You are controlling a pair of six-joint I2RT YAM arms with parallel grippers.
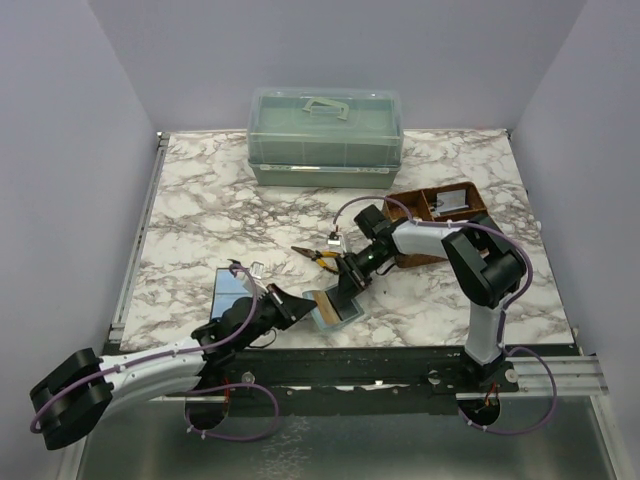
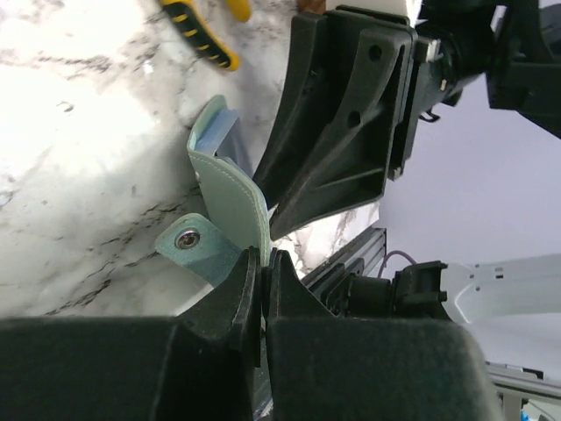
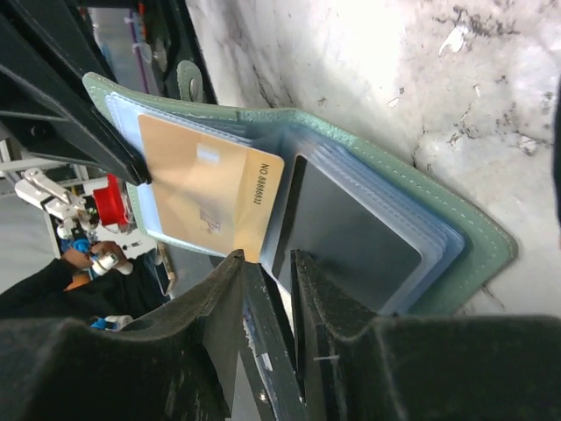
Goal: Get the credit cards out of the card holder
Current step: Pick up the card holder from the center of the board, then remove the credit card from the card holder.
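The pale teal card holder (image 1: 335, 308) lies open near the table's front edge. My left gripper (image 1: 290, 303) is shut on the edge of its left panel (image 2: 230, 197), lifting that panel; its snap tab (image 2: 188, 239) hangs beside my fingertips (image 2: 263, 260). In the right wrist view the holder (image 3: 394, 175) shows a tan card (image 3: 206, 197) in one pocket and a dark card (image 3: 351, 237) in the other. My right gripper (image 3: 267, 260) is slightly open, with a thin dark card edge between its fingers. It stands over the holder (image 1: 347, 283).
Yellow-handled pliers (image 1: 320, 258) lie just behind the holder. A brown divided tray (image 1: 440, 215) at the right holds a grey card (image 1: 455, 203). A green lidded box (image 1: 325, 135) stands at the back. A bluish flat rectangle (image 1: 235, 292) lies under my left arm.
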